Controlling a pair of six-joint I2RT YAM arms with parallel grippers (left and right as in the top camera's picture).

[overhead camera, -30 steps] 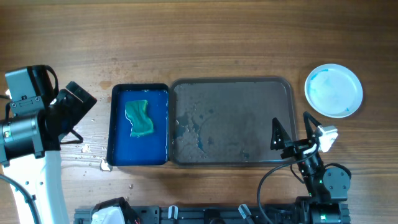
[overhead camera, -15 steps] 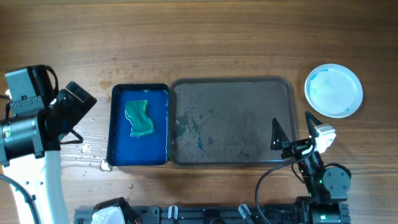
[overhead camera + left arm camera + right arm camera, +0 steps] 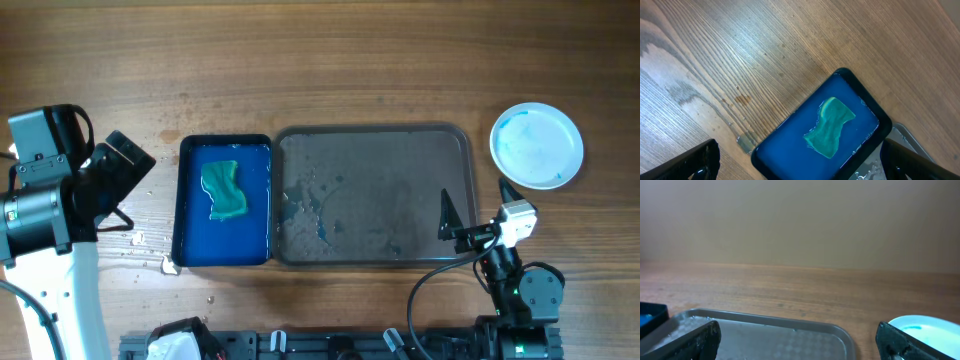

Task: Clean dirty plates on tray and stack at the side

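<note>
On the wooden table (image 3: 350, 60), the large grey-brown rectangular tray (image 3: 372, 195) lay left of the right claw (image 3: 473, 195). The round white blue-smeared plate (image 3: 537, 145) sat ahead to the claw's right, off that tray. Farther left, just beside the tray, the small deep-blue tray (image 3: 255, 225) held a green sponge (image 3: 225, 190).

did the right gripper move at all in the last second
Yes, slightly. In the overhead view the right gripper has turned a little over the right rim of the tray.

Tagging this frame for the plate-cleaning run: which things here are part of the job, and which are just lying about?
Job: grey tray, wet; white plate with blue smears, on the table to its right; probably the green sponge in the blue tray.
Lying about: wet patch on the table by the blue tray.
</note>
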